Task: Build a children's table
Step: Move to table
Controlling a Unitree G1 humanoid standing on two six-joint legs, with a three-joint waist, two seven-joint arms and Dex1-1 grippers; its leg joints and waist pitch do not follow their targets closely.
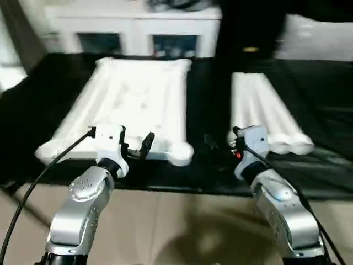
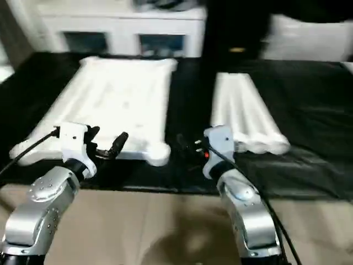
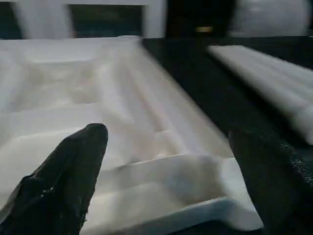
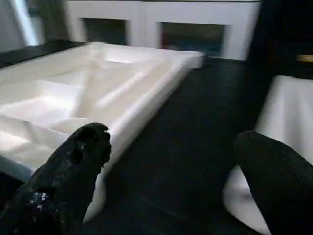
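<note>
Both sets of jaws stand spread wide and hold nothing: the left gripper [image 1: 138,144] hovers at the near edge of the upturned table top [image 1: 135,102], the right gripper [image 1: 219,148] over the black cloth [image 1: 209,118] between the top and the legs. The top lies ribbed side up on the left; the tapered legs [image 1: 265,113] lie side by side, apart on the right. Beyond stands a white cabinet [image 1: 132,30] with glass doors.
</note>
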